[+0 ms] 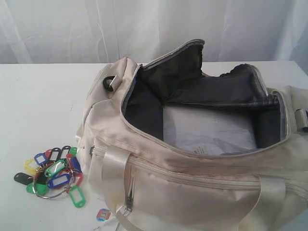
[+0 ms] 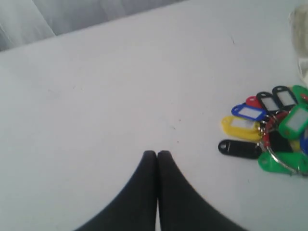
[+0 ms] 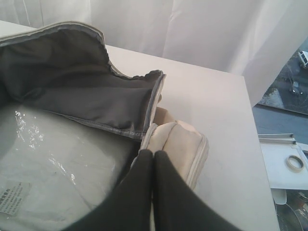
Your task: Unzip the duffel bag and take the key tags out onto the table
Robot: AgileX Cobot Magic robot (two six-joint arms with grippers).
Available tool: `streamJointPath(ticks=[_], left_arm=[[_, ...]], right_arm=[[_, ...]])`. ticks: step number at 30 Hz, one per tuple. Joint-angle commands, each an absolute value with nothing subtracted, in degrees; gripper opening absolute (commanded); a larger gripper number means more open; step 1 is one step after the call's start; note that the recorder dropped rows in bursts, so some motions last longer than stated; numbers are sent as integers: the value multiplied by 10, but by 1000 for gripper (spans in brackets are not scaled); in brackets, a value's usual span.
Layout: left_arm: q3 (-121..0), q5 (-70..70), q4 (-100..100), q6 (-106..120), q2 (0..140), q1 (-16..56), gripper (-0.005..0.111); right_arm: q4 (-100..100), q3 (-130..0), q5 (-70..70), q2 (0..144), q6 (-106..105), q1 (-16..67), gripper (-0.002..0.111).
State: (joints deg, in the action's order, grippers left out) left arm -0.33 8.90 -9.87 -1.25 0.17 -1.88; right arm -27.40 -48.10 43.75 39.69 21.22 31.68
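Black left fingers (image 2: 144, 185), pressed shut and empty, hover over the counter (image 1: 38, 106) where the key tags (image 1: 54, 171) lie. The right fingers (image 3: 142, 187), likewise shut, hang by the unzipped duffel bag (image 1: 192, 183) (task looks finished). Next move: probably just withdraw.

White sheer curtain (image 1: 57, 29) behind; floor at side, roll of tape on a white surface.

duffel bag (image 1: 192, 159): cream, unzipped, gaping, dark grey lining, frame centre-right | key tags (image 1: 54, 169): multicolour bunch on metal ring, lower left, beside bag | table (image 1: 38, 106): white, flat
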Motion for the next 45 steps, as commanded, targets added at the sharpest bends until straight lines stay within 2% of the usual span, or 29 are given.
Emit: streamJointPath(ticks=[1,5,9,19,22,39,45], left_arm=[[0,52,-101,-11,0,-20,0],[0,41,-95,-11,0,-20,0],[0,62,27,-11,0,-20,0],[0,58,29,-11,0,-20,0],[0,164,29,-13,0,-20,0],[0,126,29,-13,0,-20,0],[0,126,29,-13,0,-4,0]], right_arm=[[-280,-478,433,394,214,316,0],[-280,-478,433,394,214,316,0],[-280,-478,433,394,214,316,0],[-280,-478,433,394,214,316,0],[-280,-478,433,394,214,316,0],[-279,-478,433,393,214,316,0],[-277,-478,433,349,214,312,0]])
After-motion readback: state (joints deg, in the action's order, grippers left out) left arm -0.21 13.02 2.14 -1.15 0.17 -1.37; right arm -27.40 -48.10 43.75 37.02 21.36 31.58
